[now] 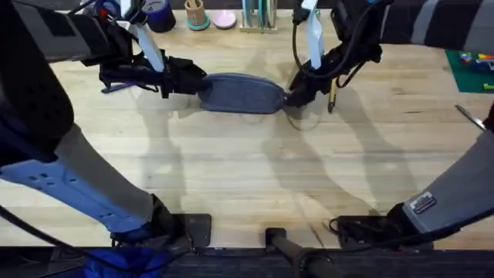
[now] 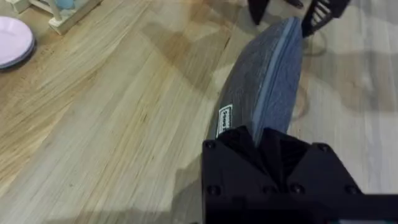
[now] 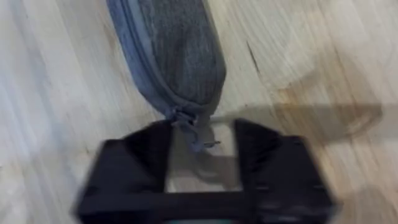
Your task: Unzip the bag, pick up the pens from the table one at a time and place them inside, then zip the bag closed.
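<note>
While held up off the table by the left claw, zipped shut along its top seam as far as can be seen: the bag, stretched between the two claws. At its left end, the left claw, clenched on the bag's end, the fabric pinched between the black fingers with a small white label just beside them. Farther left, behind that claw, a dark pen on the wood, probably, though half hidden under the arm. At the right end, the right claw, released, its two fingers spread either side of the zipper pull, which hangs between them; whether touched by either, hard to tell. Just right of that claw, a yellow pen with a dark tip, near but apart from the bag. Beyond the claws at the table's far edge, a dark blue cup and a pink plate.
</note>
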